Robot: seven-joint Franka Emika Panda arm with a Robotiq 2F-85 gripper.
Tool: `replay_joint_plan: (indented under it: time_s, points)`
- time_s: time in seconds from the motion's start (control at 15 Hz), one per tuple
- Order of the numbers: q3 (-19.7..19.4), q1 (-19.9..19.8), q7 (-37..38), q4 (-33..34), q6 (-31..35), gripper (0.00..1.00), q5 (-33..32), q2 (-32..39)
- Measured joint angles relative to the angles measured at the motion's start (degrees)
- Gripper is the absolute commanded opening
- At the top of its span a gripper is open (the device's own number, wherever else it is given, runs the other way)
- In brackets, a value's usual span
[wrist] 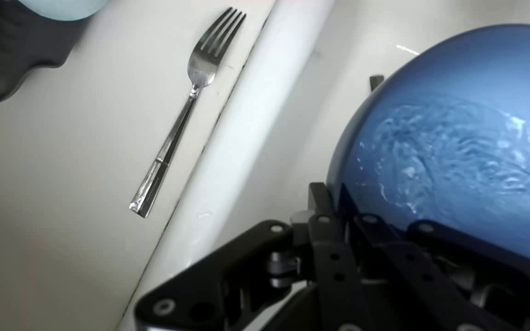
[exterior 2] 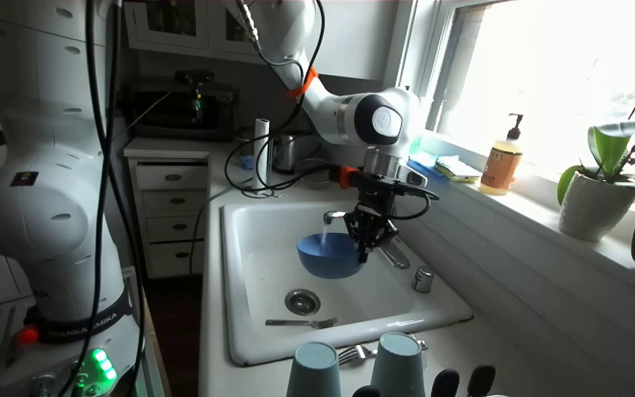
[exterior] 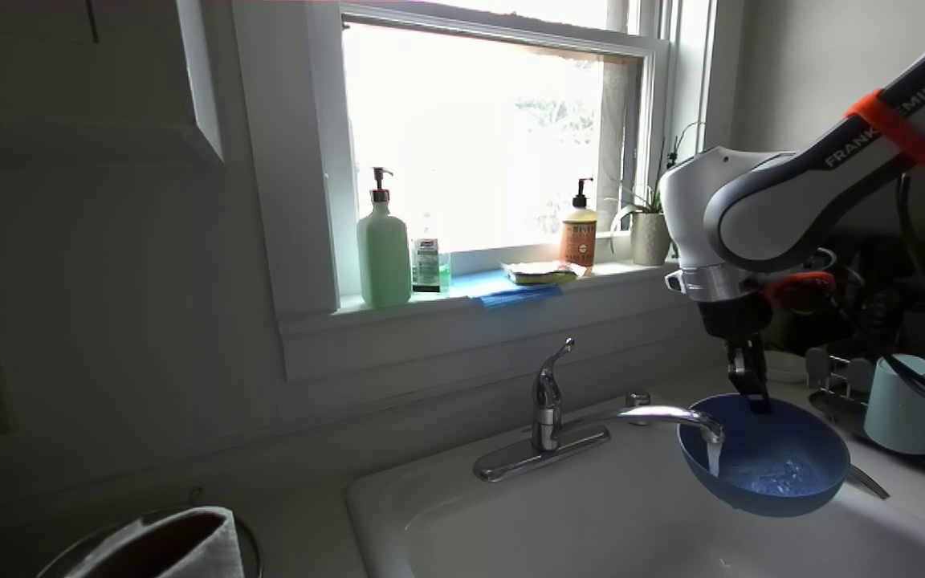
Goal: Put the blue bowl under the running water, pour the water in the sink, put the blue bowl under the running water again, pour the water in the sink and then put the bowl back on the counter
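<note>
My gripper [wrist: 332,191] is shut on the rim of the blue bowl [wrist: 467,151], one finger inside and one outside. In both exterior views the bowl [exterior: 784,470] [exterior 2: 328,266] hangs above the sink [exterior 2: 265,348], slightly tilted in an exterior view. The gripper [exterior: 758,401] [exterior 2: 362,253] points down at its rim. The running water [exterior: 714,459] [exterior 2: 324,237] falls from the faucet spout [exterior: 663,414] into the bowl. Rippling water covers the bowl's inside bottom in the wrist view. The pale counter [wrist: 85,161] lies beside the sink rim [wrist: 246,151].
A fork [wrist: 187,110] lies on the counter, and another fork [exterior 2: 303,323] lies in the sink near the drain [exterior 2: 302,302]. Light-blue cups [exterior 2: 315,370] stand on a dark rack beside the sink. Bottles [exterior: 386,257] [exterior: 579,233] and a potted plant [exterior: 649,238] line the window sill.
</note>
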Motion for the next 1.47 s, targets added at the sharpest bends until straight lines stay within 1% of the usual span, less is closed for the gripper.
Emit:
replay_joint_plan:
  time_s: [0.47,0.67,1.0,1.2,1.47]
  points:
    - [-0.1,-0.1,-1.2,0.1,0.0,0.01,0.1,0.1]
    - [-0.1,0.1,-1.2,0.4,0.5,0.01,-2.6,0.1]
    - [-0.1,0.6,1.0,0.5,4.9,0.01,-14.6,-0.2]
    - [-0.1,1.3,4.2,-0.1,9.3,0.01,-24.0,-0.5]
    - [0.0,2.3,10.3,-1.8,14.2,0.01,-37.7,-1.5]
